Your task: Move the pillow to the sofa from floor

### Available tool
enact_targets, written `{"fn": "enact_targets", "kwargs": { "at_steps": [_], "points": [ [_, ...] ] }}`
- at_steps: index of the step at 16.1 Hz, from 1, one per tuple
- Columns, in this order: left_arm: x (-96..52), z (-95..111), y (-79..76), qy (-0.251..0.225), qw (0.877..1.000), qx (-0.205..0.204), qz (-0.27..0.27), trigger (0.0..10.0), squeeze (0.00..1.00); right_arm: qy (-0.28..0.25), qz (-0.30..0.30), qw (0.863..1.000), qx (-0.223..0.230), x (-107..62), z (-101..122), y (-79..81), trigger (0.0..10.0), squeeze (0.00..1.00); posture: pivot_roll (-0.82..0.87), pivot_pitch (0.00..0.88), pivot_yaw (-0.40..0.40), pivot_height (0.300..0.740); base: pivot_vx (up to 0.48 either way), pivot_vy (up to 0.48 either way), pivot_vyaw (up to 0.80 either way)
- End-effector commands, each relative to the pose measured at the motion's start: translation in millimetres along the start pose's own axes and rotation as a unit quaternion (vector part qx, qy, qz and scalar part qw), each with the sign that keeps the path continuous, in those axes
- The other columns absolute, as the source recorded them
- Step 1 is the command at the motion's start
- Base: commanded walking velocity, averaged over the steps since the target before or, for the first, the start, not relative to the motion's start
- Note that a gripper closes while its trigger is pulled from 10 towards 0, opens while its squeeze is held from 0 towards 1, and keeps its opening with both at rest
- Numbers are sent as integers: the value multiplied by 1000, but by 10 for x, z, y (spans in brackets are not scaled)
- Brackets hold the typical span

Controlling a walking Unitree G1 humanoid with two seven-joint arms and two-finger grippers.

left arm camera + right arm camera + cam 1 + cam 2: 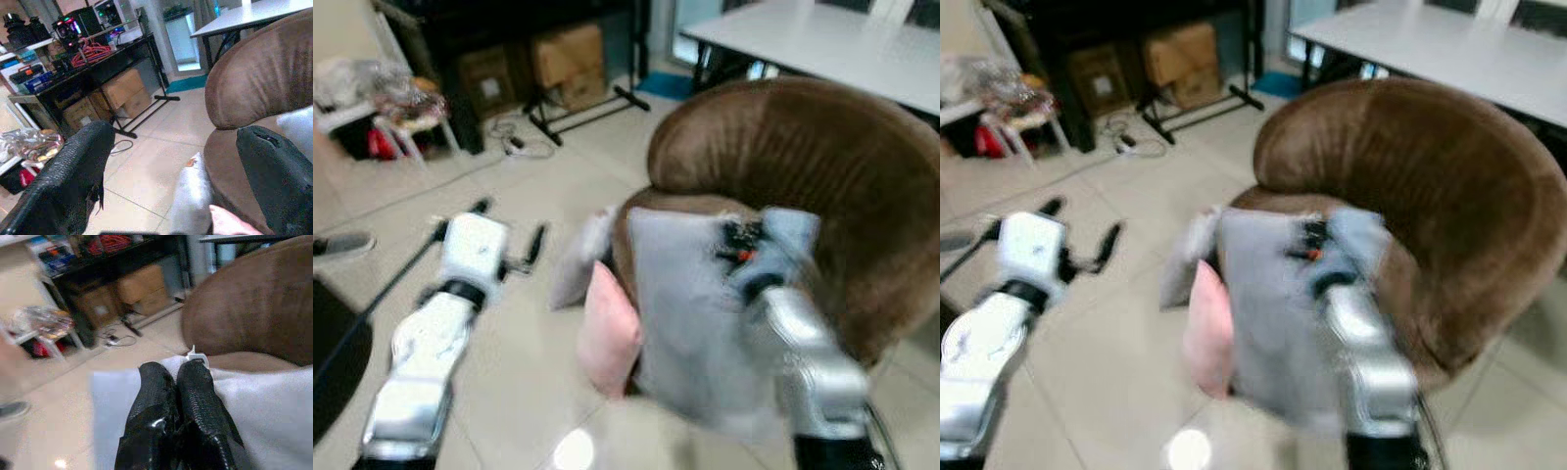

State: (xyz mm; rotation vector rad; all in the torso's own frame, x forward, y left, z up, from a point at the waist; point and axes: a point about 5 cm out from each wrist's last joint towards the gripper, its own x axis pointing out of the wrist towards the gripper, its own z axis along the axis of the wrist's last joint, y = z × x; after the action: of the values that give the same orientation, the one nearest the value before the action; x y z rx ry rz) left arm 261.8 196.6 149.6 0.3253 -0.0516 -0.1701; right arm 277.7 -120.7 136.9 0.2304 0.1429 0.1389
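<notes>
While pink cushion [607, 333] flanks it, right gripper [178, 377] clamps grey pillow [680, 323].

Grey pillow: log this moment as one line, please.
right hand: shut on grey pillow, held up before brown sofa | left hand: open, free | pink pillow: beside sofa, low
</notes>
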Motion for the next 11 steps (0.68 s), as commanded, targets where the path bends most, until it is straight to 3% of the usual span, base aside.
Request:
{"fn": "enact_targets", "kwargs": {
  "at_steps": [1, 9, 11],
  "points": [
    [21, 74, -56, -16, 1000, -2, -16, 10000, 0, -35, -12, 999, -9, -16, 134, -86, 10000, 0, -15, 0, 66, 740, 277, 0, 0],
    [32, 81, -47, -16, 1000, -1, -15, 10000, 0, -36, -12, 999, -19, 29, 152, -112, 10000, 0, -2, 0, 55, 740, 284, 0, 0],
    [34, 83, -36, -16, 1000, 0, -14, 10000, 0, -30, -11, 999, -19, 36, 138, -111, 10000, 0, 3, 0, 51, 740, 285, 0, -400]
  ]
}}
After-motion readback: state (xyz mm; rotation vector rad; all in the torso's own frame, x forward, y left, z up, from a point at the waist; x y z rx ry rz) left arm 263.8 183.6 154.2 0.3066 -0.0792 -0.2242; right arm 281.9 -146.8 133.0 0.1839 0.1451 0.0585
